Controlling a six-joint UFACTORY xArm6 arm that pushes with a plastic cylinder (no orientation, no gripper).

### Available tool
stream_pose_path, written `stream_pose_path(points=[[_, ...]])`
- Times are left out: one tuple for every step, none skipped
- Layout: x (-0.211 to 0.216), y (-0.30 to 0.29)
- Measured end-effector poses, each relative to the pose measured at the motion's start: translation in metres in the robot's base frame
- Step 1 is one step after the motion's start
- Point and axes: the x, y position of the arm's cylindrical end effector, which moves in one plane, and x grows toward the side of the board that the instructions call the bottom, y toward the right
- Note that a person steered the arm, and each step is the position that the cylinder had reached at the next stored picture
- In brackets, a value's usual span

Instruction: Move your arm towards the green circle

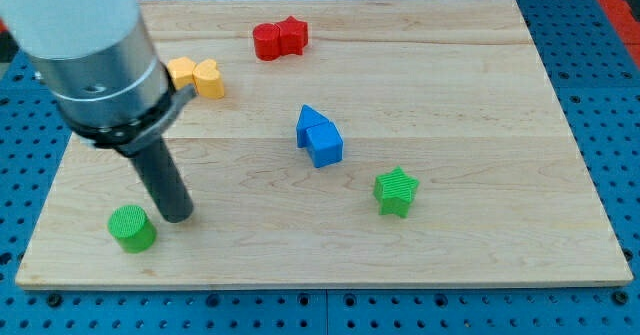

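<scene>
1 short gap separated my tip (177,215) from the green circle (132,227), which sat near the wooden board (480,245)'s bottom-left corner; touching nothing, an overshoot leftward risked knocking it off the edge

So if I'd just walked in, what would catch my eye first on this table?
Probably the big grey arm at the view's top left, ending in a dark rod whose tip rests on the wooden board just right of the green circle, close beside it. After that, the bright blocks: a blue pair mid-board, a green star to its lower right, red blocks at the top and yellow blocks near the arm.
</scene>
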Motion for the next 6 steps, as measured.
stream_pose_path(points=[[0.014, 0.002], [0.039, 0.002], [0.042, 0.002], [0.035, 0.003], [0.034, -0.013], [0.034, -0.036]])
